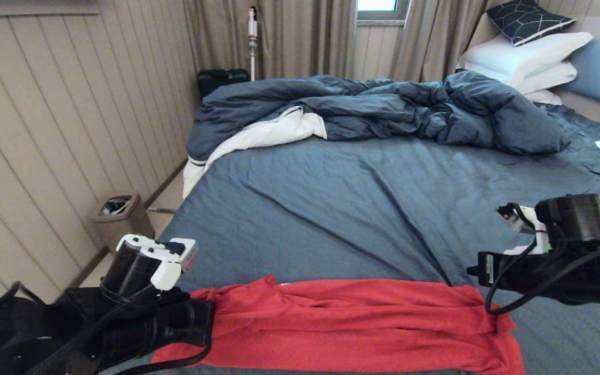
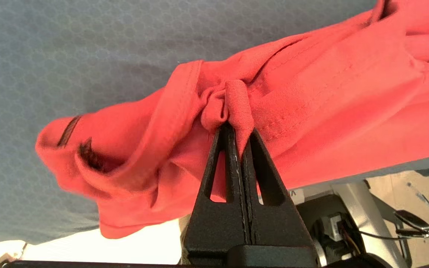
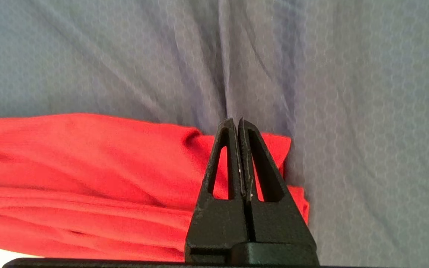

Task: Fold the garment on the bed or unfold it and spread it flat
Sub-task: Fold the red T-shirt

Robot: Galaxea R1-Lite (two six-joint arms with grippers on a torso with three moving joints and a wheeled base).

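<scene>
**Left pincer has a thin bite on the shirt; right pincer holds nothing**

The main risk sits at the left pincer (image 2: 238, 128). Its jaws are closed on only a small bunched fold of the garment (image 2: 311, 93), pinched near a stitched hem at what looks like a sleeve end. The knit is thin and the fold pokes just past the fingertips, so any sharp pull could tug the cloth out of the grip. If the fabric slips, that end would drop back in a heap and the spread or fold would come out crooked.

A second risk is on the other side. The right pincer (image 3: 237, 124) is closed with nothing between its jaws, tips pressed together just above the far right edge of the garment (image 3: 88, 160). With only one end held, I judge that lifting or dragging would stretch the shirt into a rope rather than flatten it. The loose end could also drag along the bed (image 1: 362, 198) and wrinkle the sheet.

The garment (image 1: 352, 323) lies as a long, creased band across the near edge of the bed, running from the left pincer (image 1: 203, 320) to just below the right pincer (image 1: 474, 273). Its near edge runs close to the edge of the mattress, so a careless tug might pull it off. The rumpled duvet (image 1: 383, 109) is well apart, at the far side, and should not interfere.
</scene>
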